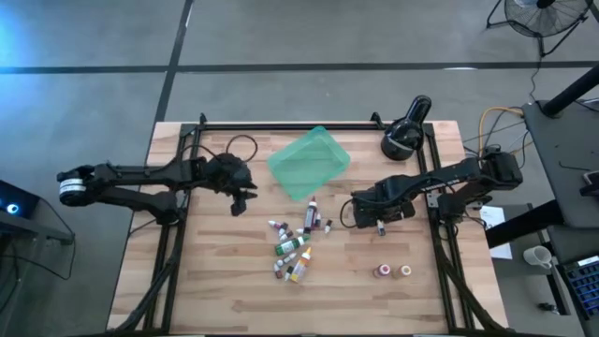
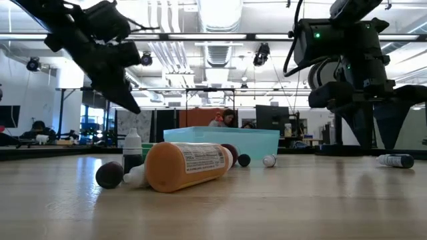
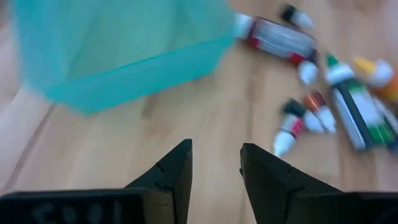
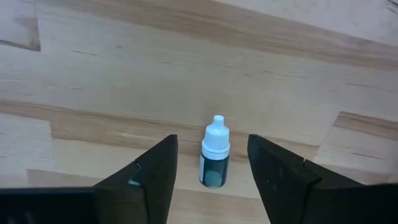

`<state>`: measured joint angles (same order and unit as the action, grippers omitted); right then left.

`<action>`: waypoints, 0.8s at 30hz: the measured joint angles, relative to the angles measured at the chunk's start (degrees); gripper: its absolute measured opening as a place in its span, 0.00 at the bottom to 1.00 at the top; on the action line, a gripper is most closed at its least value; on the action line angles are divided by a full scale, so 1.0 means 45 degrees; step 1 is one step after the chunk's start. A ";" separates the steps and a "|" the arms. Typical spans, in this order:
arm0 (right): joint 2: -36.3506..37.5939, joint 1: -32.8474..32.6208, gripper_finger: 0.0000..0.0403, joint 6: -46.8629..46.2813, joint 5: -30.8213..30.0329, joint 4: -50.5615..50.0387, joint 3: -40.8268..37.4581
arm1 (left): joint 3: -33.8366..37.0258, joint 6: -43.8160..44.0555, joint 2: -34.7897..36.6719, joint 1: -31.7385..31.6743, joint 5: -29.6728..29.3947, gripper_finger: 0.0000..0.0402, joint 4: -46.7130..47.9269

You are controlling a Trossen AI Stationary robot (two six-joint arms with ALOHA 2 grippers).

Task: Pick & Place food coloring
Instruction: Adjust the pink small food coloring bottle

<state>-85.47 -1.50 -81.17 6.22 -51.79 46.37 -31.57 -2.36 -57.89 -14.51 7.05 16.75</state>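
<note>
The food coloring bottles (image 1: 295, 248) lie in a loose cluster on the wood table; the left wrist view shows several of these bottles (image 3: 336, 93). One dark teal, white-capped bottle (image 4: 214, 155) lies apart near my right gripper (image 4: 211, 140). That gripper is open and hovers above it, a finger on either side, touching nothing. In the high view this bottle (image 1: 381, 228) shows just beside the gripper. My left gripper (image 3: 216, 146) is open in the air near the teal tray (image 3: 118, 56), left of the cluster, and shows in the high view as gripper (image 1: 241, 201).
The teal tray (image 1: 309, 161) sits at the table's far middle. A black round device (image 1: 404, 136) stands at the far right. Two small bottles (image 1: 393, 271) stand near the right near side. In the low view an orange bottle (image 2: 187, 167) lies close. Bare wood lies at the near left.
</note>
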 joint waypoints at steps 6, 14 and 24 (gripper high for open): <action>0.0000 0.0000 0.46 0.0389 -0.0049 0.0025 0.0000 | 0.0000 -0.1302 -0.0731 0.1206 0.0043 0.27 -0.1046; 0.0000 -0.0005 0.46 0.1322 -0.0078 0.0015 0.0000 | -0.0082 -0.1526 -0.3459 0.2496 0.0544 0.27 -0.2482; 0.0000 0.0000 0.45 0.2090 -0.0078 -0.0062 -0.0019 | -0.0257 -0.2144 -0.5415 0.2679 0.0524 0.27 -0.3673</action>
<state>-85.47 -1.50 -71.76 5.87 -52.07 46.28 -32.73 -12.01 -82.26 -2.46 9.41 0.23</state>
